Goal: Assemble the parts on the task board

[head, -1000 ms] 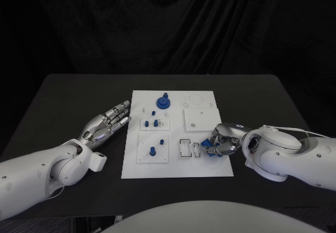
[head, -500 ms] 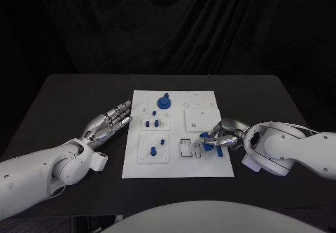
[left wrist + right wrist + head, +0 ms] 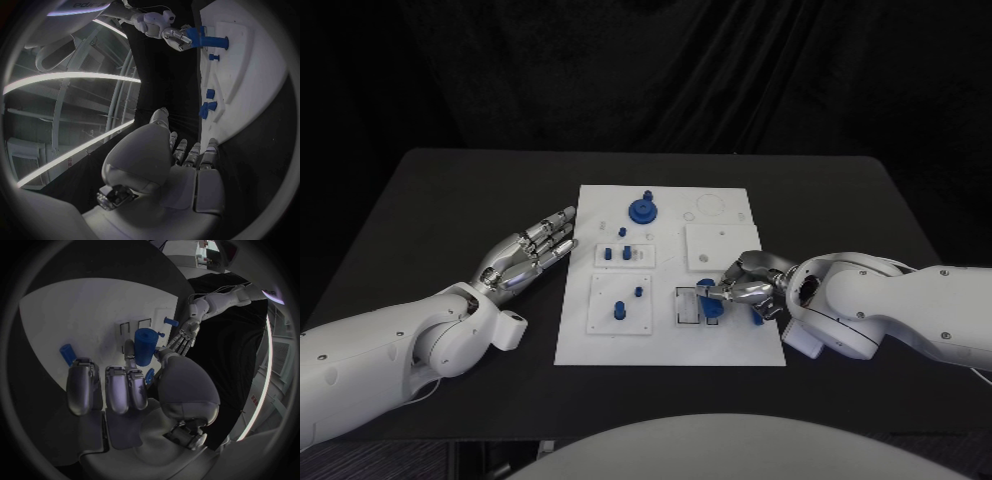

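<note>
The white task board (image 3: 733, 345) lies mid-table. My right hand (image 3: 744, 290) is over its near right part and pinches a blue cylinder (image 3: 711, 304) between thumb and finger, just above the two rectangular slots (image 3: 685, 307). The right wrist view shows the same cylinder (image 3: 144, 346) upright in that hand (image 3: 119, 390), over the board (image 3: 75, 320). A loose blue piece (image 3: 759, 312) lies beside the hand. My left hand (image 3: 531, 250) is held open above the table, left of the board, holding nothing. In the left wrist view, that hand (image 3: 187, 160) points along the board's edge (image 3: 250, 75).
A blue round part with a peg (image 3: 645, 208) stands at the board's far end. Small blue pegs (image 3: 625, 252) sit in a mid-left block, and others (image 3: 629, 300) in the near-left block. A raised white square (image 3: 721, 244) lies behind my right hand.
My right hand has moved slightly left with the blue cylinder, from beside the slots to above them. My left hand has stayed still.
</note>
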Controlling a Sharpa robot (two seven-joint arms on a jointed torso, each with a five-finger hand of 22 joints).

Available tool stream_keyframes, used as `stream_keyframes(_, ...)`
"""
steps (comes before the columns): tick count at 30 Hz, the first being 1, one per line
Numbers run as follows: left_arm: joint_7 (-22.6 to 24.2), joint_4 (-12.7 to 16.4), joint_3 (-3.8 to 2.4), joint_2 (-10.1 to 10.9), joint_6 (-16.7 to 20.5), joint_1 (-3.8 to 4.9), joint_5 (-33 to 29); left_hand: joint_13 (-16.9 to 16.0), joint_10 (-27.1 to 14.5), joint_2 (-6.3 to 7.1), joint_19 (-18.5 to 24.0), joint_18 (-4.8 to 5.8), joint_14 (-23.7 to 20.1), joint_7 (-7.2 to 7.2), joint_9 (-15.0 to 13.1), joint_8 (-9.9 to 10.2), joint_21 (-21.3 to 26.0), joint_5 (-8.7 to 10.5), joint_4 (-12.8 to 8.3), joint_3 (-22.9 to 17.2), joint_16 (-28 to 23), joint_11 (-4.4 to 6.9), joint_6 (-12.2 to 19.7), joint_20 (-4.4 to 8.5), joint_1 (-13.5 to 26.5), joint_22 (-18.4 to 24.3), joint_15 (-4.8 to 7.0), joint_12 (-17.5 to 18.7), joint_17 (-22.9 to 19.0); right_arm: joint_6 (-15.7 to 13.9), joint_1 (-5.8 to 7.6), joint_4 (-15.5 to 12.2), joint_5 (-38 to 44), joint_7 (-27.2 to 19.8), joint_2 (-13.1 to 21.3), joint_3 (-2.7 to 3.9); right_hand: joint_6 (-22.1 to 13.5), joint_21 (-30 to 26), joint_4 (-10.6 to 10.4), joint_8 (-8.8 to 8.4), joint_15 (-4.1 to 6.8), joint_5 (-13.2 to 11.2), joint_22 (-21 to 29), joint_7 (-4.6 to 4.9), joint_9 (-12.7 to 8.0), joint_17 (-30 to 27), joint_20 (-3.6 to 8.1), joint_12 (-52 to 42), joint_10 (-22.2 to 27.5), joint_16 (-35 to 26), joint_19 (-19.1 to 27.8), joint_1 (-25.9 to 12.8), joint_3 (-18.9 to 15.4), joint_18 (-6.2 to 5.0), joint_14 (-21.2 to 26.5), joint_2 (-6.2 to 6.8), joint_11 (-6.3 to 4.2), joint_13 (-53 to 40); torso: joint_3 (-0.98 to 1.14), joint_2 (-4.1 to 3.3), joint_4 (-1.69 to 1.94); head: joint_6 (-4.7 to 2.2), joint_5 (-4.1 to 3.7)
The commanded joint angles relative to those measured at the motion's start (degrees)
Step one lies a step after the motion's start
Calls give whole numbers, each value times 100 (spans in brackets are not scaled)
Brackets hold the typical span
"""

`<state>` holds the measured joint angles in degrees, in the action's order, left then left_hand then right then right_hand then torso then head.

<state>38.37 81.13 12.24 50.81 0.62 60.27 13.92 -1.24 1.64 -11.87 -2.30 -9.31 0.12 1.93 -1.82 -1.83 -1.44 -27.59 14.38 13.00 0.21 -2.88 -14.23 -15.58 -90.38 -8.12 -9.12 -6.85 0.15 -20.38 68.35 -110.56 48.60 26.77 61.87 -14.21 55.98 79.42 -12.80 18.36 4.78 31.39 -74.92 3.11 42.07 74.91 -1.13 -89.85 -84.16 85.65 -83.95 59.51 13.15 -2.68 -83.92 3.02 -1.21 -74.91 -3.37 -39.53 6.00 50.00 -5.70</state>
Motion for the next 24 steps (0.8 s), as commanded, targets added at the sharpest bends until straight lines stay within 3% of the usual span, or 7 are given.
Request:
stream_keyframes(1, 38, 16, -3, -10, -58, -8, -31, -6, 7, -46, -12, -98, 21, -35, -4, 2, -14, 38, 1, -37, -7, -37, -2, -27, -5, -3, -39, -31, -3, 196, -26, 42, -92, 43, -49, 0, -50, -28, 305, -48, 0, -78, -1132, -5, 5, 402, -35, -15, -584, -22, -151, -92, 354, -11, -410, 6, 12, -1509, 6, -9, -9, 0, 12)
stream_keyframes(12, 35, 5, -3, -33, -77, -8, -32, -6, 6, -52, -14, -98, 22, -42, -3, 3, -14, 29, 0, -43, -7, -38, 1, -28, -8, -2, -41, -30, -3, 308, -62, 104, -82, 63, -176, 0, -213, -56, 246, -197, -53, -417, -1126, 73, -70, 370, -77, -15, -584, -33, -144, -202, 326, -14, -405, -37, 79, -1509, 5, -2, 3, 0, 13)
stream_keyframes(17, 32, 0, -3, -32, -83, -8, -32, -6, 5, -56, -15, -98, 22, -51, -5, 1, -15, 19, -2, -47, -7, -38, -7, -30, -11, -2, -42, -30, -2, 336, -68, 120, -81, 52, -203, 0, -288, -88, 95, -299, -101, -946, -1118, 130, -158, 338, -123, -15, -584, -42, -135, -381, 212, -20, -400, -81, 133, -1509, 5, 4, -24, 0, 54)
stream_keyframes(24, 29, -14, -3, -39, -96, -9, -32, -6, 5, -58, -16, -98, 22, -59, -5, 1, -16, 16, -2, -50, -7, -38, -7, -31, -12, -4, -44, -30, -3, 298, -71, 131, -80, -31, -214, 0, -329, -122, -137, -329, -121, -1290, -1109, 149, -263, 306, -149, -15, -584, -49, -126, -586, -69, -29, -394, -142, 153, -1509, 6, 13, -19, 0, 68)
